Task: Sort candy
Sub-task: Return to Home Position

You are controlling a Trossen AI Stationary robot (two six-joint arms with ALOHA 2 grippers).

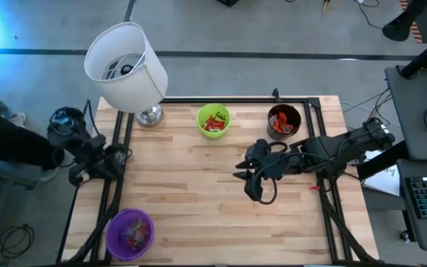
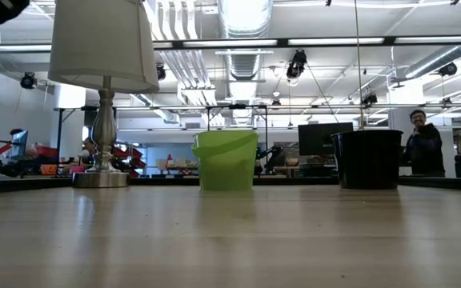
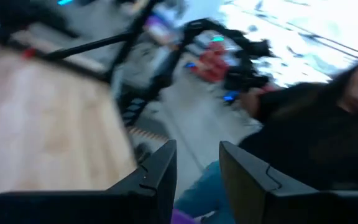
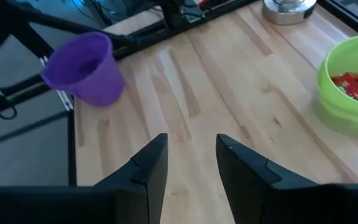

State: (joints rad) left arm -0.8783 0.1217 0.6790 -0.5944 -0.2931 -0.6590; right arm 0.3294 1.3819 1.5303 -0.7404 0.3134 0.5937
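R gripper [image 1: 252,180] over table [image 1: 199,215] centre, jaws apart, empty — L gripper [image 1: 116,157] at left edge, jaws apart.

Along the desk's [image 1: 199,208] far edge stand a lamp [image 1: 127,67] at the left, a cup [image 1: 200,119] midway and a second cup [image 1: 270,117] to its right, both holding candy [image 1: 213,124]. A third cup [image 1: 110,233], also with candy, sits at the near left corner. The right gripper [image 4: 191,143] hangs over the desk's right half.
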